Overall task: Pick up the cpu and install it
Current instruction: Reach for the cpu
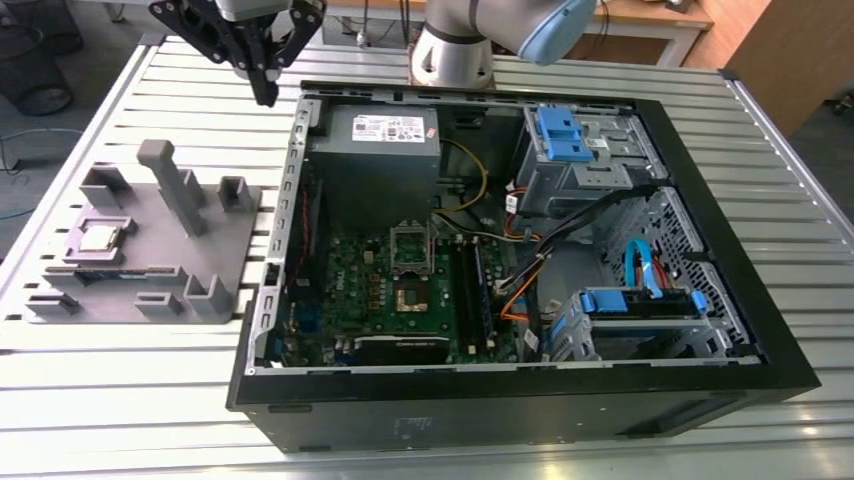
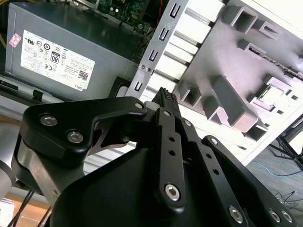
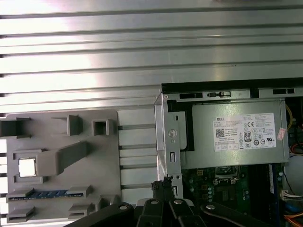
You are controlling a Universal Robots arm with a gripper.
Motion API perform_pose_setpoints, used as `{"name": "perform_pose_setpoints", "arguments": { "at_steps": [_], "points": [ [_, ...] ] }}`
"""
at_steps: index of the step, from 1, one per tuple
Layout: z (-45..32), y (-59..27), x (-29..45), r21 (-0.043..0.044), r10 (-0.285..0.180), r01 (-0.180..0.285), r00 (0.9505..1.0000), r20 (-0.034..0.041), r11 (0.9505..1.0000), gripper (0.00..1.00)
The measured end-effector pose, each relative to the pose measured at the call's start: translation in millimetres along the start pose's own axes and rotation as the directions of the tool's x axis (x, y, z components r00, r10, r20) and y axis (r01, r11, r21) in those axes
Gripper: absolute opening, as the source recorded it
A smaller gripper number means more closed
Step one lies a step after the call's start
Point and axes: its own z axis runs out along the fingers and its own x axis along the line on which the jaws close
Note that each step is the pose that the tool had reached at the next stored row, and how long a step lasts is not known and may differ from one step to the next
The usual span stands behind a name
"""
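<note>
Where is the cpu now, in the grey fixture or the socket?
In the grey fixture: the cpu lies flat in its recess, outside the case, the gripper apart from it.

Silvery cpu (image 1: 102,238), grey holder (image 1: 230,232), green motherboard (image 1: 358,295), black tool (image 1: 267,93).

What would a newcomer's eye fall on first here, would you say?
The open computer case, green motherboard inside, dominates the exterior view's right. At that view's left, the silvery cpu sits in a grey fixture; the end effector hangs shut, empty, near the case's far corner.
</note>
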Motion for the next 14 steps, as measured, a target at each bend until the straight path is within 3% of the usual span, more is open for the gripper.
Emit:
{"name": "perform_pose_setpoints", "arguments": {
  "at_steps": [14],
  "points": [
    [-0.5,-1.0,13.3,-0.0003,0.0,0.0,1.0,0.0029,1.0,0.11]
  ]
}}
